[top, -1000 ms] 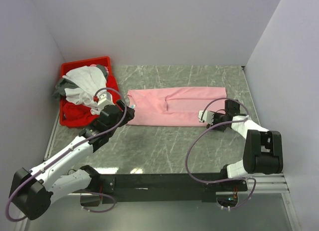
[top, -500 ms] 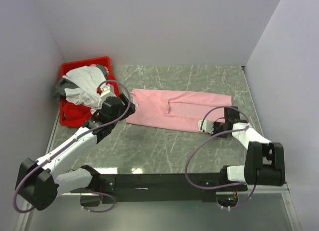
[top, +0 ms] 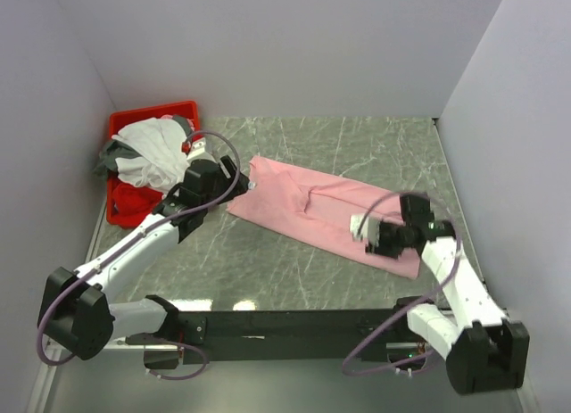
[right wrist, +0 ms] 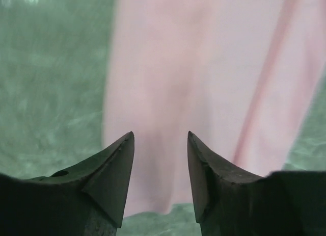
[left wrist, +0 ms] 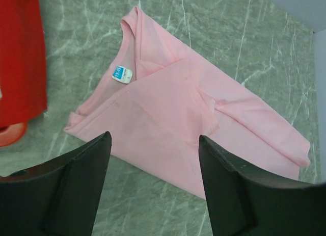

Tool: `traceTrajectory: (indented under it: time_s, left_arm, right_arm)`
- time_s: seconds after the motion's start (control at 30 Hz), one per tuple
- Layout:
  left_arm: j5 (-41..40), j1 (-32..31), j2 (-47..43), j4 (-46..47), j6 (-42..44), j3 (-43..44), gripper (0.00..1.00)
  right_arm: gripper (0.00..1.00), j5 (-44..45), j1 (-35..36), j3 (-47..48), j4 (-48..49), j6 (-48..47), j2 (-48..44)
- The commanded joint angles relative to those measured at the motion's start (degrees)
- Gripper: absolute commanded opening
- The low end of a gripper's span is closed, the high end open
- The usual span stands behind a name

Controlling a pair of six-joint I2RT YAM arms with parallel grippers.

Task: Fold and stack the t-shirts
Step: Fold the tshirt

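Pink t-shirt (top: 312, 208) lies folded lengthwise, slanted across the table (top: 294, 275), beside red bin (top: 152, 111) w/ other tees (top: 147, 154). Left end effector (left wrist: 154, 143) hovers at collar end, right end effector (right wrist: 160, 138) over hem end, both w/ jaws apart, nothing gripped; prob. placed so to pinch both ends for next fold.

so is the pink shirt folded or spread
Partly folded: the pink t-shirt lies as a narrow strip, sides lapped over its middle.
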Motion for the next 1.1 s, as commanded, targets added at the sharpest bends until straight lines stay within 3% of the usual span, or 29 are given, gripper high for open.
traceTrajectory:
  time_s: [0.0, 0.07, 0.1, 0.23, 0.3, 0.5, 1.07]
  left_arm:
    - [1.5, 1.2, -4.8, 0.4, 3.7, 1.8, 0.75]
    - [2.6, 1.6, -7.4, -0.1, 3.9, 1.1, 0.77]
    - [3.0, 1.7, -8.3, -0.7, 3.6, 0.1, 0.78]
    - [5.5, 2.1, -13.6, -1.2, 0.2, -5.3, 0.78]
    - [7.5, 2.1, -17.3, -0.1, -2.6, -9.7, 0.79]
    - [11.9, 2.4, -23.0, 1.3, -6.0, -15.7, 0.79]
    - [14.5, 2.5, -18.4, 2.7, -7.2, -14.6, 0.78]
  right_arm:
    - [0.55, -12.4, 0.8, 14.0, 4.4, 18.8, 14.0]
    - [0.61, -15.9, 1.6, 25.6, 4.2, 29.4, 23.3]
    - [0.61, -17.9, 2.5, 29.9, 4.0, 33.3, 32.7]
    - [0.61, -20.9, 5.7, 56.5, 3.5, 51.5, 54.6]
    - [0.64, -18.9, 6.6, 68.5, 3.9, 60.7, 64.6]
    - [0.66, -8.9, 10.4, 88.6, 4.5, 73.6, 81.3]
    - [0.63, -4.6, 13.3, 96.2, -1.2, 75.6, 91.5]
